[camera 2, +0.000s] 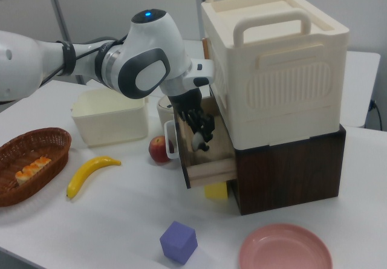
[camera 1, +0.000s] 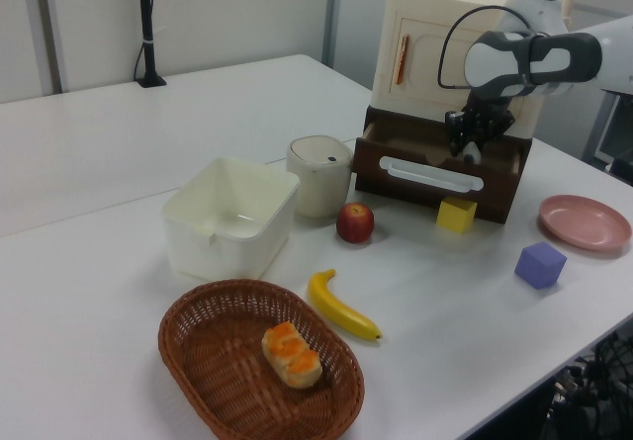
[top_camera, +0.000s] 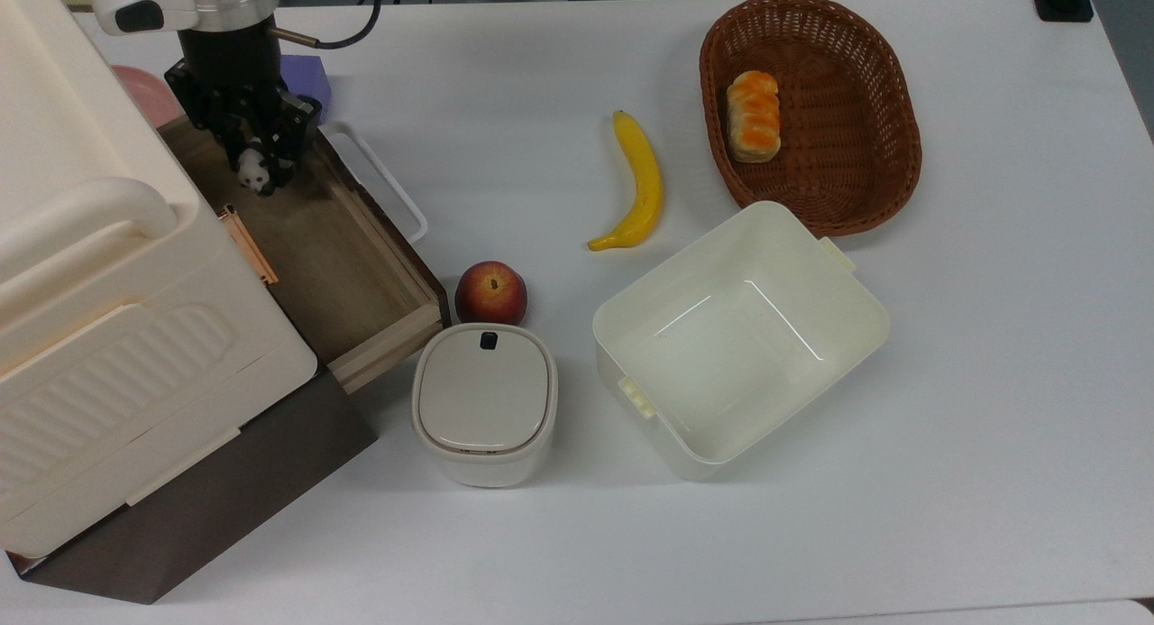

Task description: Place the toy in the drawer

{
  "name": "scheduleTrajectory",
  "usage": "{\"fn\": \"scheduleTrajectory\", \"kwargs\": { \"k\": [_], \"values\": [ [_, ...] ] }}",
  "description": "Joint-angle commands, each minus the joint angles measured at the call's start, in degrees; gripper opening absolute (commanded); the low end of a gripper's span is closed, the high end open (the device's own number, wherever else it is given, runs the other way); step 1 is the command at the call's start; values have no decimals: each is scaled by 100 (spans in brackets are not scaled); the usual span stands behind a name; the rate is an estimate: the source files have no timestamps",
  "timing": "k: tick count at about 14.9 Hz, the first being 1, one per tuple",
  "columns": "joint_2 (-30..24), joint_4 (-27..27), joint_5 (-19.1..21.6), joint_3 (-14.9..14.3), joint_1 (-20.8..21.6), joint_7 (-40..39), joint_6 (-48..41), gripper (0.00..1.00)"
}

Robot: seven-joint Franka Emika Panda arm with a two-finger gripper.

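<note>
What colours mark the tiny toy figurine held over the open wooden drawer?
Black and white, a panda pattern on the tiny toy figurine, clearest in the top view.
</note>
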Motion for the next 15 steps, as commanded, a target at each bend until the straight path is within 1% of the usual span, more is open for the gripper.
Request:
{"fn": "scheduleTrajectory", "kwargs": {
  "k": [1,4,6,7,8,11,12,15],
  "values": [
    [-99,-3,96,-34,24,-149,-162,100],
    [-187,32,122,-7,59,-114,-206,100],
    [-257,180,131,63,147,-26,-573,100],
    [-284,268,148,107,260,27,-776,100],
    [-345,400,157,203,357,158,-1013,100],
    [-520,655,192,808,323,719,-1392,100],
    [-582,717,210,932,323,887,-1576,100],
    [-609,1086,219,1257,358,1046,-2234,100]
  ]
}}
